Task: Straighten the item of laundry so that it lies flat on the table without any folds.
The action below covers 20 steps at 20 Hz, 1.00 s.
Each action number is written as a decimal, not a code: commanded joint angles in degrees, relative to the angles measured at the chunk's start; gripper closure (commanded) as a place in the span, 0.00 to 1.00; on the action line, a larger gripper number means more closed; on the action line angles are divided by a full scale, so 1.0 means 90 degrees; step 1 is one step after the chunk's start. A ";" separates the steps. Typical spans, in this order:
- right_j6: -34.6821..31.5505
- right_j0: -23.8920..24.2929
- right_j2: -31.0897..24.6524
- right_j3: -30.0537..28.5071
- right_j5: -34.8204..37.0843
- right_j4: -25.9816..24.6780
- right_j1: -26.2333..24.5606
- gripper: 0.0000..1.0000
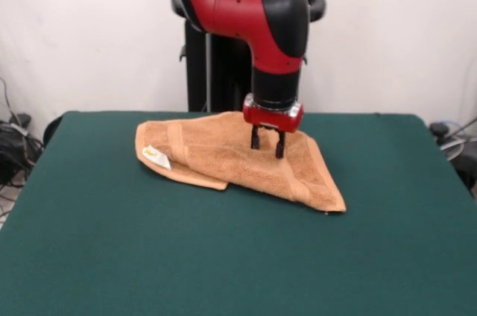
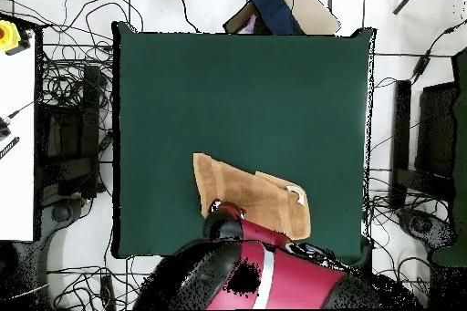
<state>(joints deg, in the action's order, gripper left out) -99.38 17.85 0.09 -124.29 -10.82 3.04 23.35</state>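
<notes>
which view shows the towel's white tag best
The front view. There the white tag sits unobstructed on the folded left corner of the towel, facing the camera. In the overhead view the tag is only a small pale fleck near the towel's right edge, with the arm covering part of the cloth.

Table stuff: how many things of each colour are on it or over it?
Orange-tan: 1, the towel, folded over itself, with a small white tag.
Dark green: 1, the table top.
Red and black: 1, the robot arm, its gripper open over the towel.
Total: 3.
</notes>
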 commanded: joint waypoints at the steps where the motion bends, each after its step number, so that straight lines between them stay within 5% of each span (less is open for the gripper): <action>1: -0.2810 -0.0735 -0.1038 0.0486 -0.0566 0.1489 -0.1468 1.00; 20: -0.3026 -0.1473 -0.1292 0.0063 -0.0143 0.2731 -0.0588 1.00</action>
<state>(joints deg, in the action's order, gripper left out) -106.45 8.72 1.11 -127.99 -15.45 21.45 24.09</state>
